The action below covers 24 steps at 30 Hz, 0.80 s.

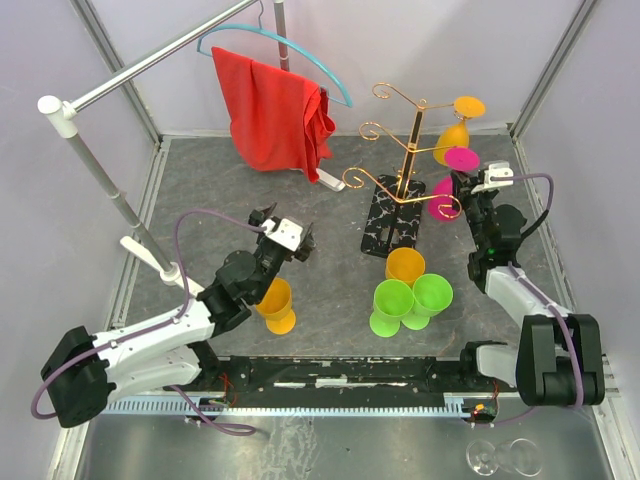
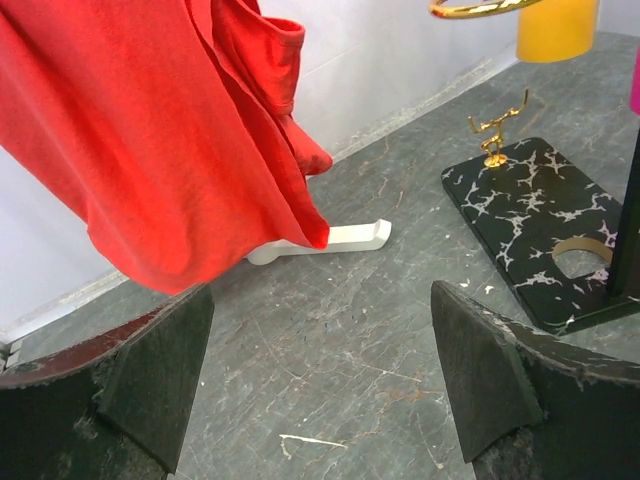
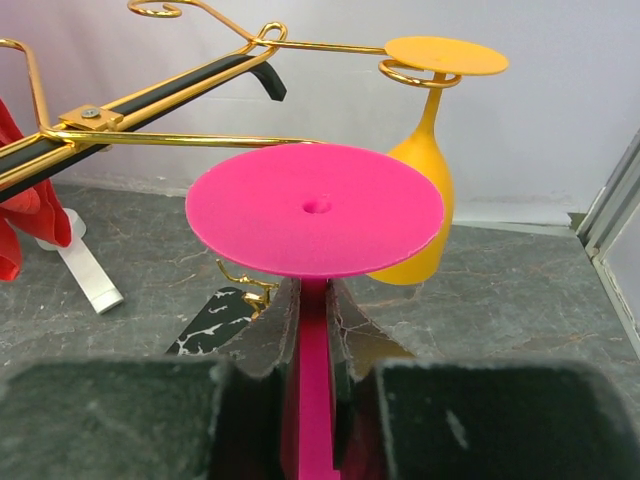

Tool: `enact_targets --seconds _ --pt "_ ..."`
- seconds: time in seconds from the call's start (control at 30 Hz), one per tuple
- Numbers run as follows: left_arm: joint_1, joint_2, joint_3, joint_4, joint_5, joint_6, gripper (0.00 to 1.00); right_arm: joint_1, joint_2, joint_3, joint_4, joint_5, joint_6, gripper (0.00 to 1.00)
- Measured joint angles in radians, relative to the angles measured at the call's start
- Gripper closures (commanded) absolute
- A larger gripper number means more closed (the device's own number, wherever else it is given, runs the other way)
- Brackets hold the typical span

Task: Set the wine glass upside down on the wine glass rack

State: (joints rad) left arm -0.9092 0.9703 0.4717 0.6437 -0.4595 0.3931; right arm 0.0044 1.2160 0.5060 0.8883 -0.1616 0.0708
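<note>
The gold wine glass rack (image 1: pixel 411 140) stands on a black marbled base (image 1: pixel 392 222) at the back middle. An orange wine glass (image 1: pixel 458 128) hangs upside down from its far right arm. My right gripper (image 1: pixel 466 188) is shut on the stem of a pink wine glass (image 1: pixel 459 158), held upside down with its round foot up, just right of the rack. In the right wrist view the pink foot (image 3: pixel 314 207) sits level with a gold arm (image 3: pixel 170 140), and my right gripper (image 3: pixel 318 300) clamps the stem. My left gripper (image 1: pixel 285 228) is open and empty (image 2: pixel 320 385) above the table.
Two green cups (image 1: pixel 411 300) and an orange cup (image 1: pixel 405 265) stand in front of the rack base. Another orange cup (image 1: pixel 276 305) stands by the left arm. A red cloth (image 1: pixel 270 110) hangs on a blue hanger (image 1: pixel 300 50) at the back left, over a white stand foot (image 2: pixel 330 240).
</note>
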Motion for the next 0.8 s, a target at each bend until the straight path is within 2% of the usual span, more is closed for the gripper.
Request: enact_targets --seconds 0.23,0.63,0.8 --pt "0.0 0.0 0.079 -0.132 0.032 -0.042 0.04 0.0 -0.066 -0.003 -0.089 0.007 -0.009 0.65" --pt "0.0 -0.095 0.107 -0.296 0.074 -0.154 0.03 0.0 -0.259 -0.042 -0.381 0.126 -0.01 0.54" --pt "0.0 -0.106 0.219 -0.46 0.065 -0.24 0.04 0.0 -0.382 -0.037 -0.557 0.217 0.004 0.46"
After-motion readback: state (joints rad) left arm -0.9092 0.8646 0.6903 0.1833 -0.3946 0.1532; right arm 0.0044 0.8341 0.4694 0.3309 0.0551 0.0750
